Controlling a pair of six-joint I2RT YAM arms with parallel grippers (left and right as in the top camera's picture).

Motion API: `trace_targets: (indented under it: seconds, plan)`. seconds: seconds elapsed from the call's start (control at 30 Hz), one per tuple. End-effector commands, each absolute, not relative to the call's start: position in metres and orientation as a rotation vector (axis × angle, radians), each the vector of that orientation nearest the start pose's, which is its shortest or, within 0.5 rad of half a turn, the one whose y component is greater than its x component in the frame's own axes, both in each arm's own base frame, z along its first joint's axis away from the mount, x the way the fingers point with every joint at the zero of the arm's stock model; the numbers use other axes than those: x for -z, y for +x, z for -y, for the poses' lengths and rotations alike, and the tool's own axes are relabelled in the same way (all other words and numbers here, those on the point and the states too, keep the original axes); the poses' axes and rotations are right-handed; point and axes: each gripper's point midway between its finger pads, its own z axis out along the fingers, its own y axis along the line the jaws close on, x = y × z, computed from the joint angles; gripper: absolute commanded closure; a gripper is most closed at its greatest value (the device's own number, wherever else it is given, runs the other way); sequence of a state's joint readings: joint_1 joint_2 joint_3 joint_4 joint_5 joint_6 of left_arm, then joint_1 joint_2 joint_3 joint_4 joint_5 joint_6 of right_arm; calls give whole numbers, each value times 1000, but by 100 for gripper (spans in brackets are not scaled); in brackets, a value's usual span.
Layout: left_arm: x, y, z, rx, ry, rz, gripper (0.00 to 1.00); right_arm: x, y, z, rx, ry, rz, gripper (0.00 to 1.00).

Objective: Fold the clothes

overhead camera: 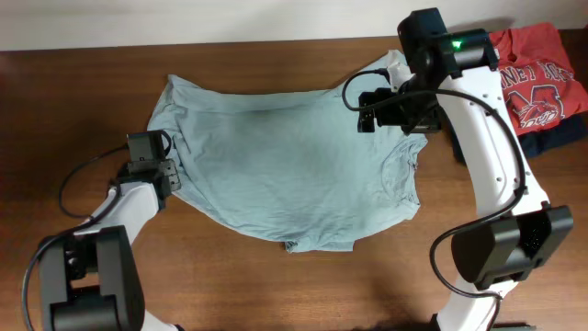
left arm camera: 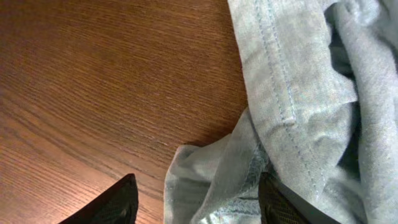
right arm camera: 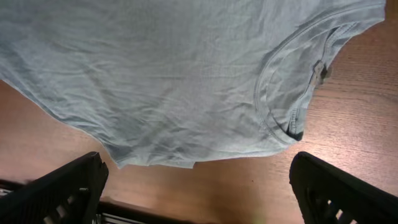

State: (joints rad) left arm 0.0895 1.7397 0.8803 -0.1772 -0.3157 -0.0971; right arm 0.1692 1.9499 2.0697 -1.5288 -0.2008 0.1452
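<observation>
The clothes are one pale sage T-shirt (overhead camera: 294, 156), spread flat and wrinkled across the middle of the brown table, with its collar (right arm camera: 292, 106) toward the right. My left gripper (overhead camera: 168, 176) is low at the shirt's left edge. In the left wrist view a bunched fold of the T-shirt (left arm camera: 211, 180) lies between the fingers of the left gripper (left arm camera: 199, 202). The right finger touches the cloth and the left finger stands clear of it, over bare wood. My right gripper (overhead camera: 386, 103) hovers over the shirt's upper right part. It is the right gripper (right arm camera: 199, 186) that gapes wide, empty, with the T-shirt (right arm camera: 174, 74) below.
A red shirt with white lettering (overhead camera: 537, 78) lies on a dark navy folded garment (overhead camera: 570, 133) at the table's right edge. The table's far edge (overhead camera: 230, 39) meets a pale wall. Bare wood (overhead camera: 303, 285) runs along the front.
</observation>
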Motion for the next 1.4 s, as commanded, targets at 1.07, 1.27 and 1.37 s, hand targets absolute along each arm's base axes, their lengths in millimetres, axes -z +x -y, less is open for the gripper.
trace_targets:
  seconds: [1.07,1.27,1.37]
  plan:
    - [-28,392,-80,-399,-127,-2575,47,-212,375,-104,-342,-115,-2995,3]
    - [-70,407,-60,-277,30,-2475,37,-212,376,-104,-341,-126,-2990,3]
    - [-75,408,-51,-234,102,-2460,34,-212,377,-104,-342,-126,-2987,3]
